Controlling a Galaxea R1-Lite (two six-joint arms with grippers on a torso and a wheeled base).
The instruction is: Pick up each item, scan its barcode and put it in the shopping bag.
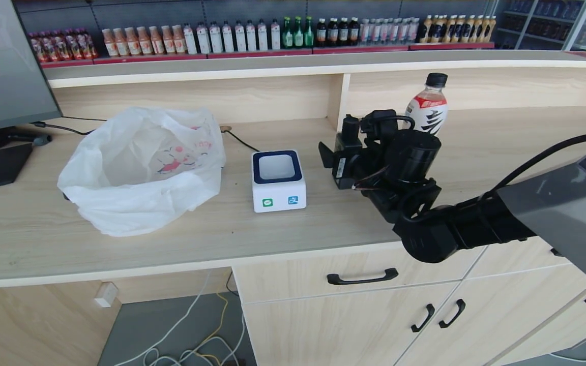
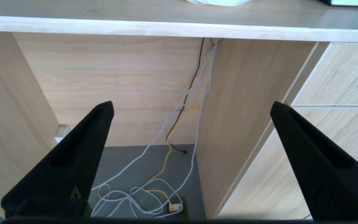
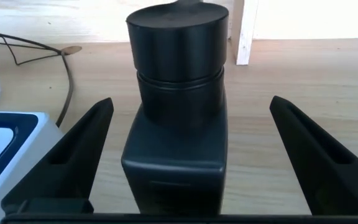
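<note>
A black bottle [image 3: 178, 124] with a round black cap stands upright on the wooden counter [image 1: 298, 229], right of the white scanner [image 1: 277, 180]. My right gripper [image 3: 191, 102] is open around it, one finger on each side, and neither finger touches it. In the head view the gripper [image 1: 346, 155] and the black bottle [image 1: 349, 128] sit just right of the scanner. A drink bottle [image 1: 428, 107] with a white and red label and a black cap stands behind the arm. The white shopping bag [image 1: 143, 168] lies open at the left. My left gripper [image 2: 191, 106] is open and holds nothing, in front of the counter.
A monitor [image 1: 3, 66] on its stand occupies the far left of the counter, with a cable running behind the bag. A raised shelf with an upright divider [image 1: 339, 99] backs the counter. Drawers with black handles [image 1: 361, 278] are below. Loose cables [image 2: 166, 155] hang in the recess under the counter.
</note>
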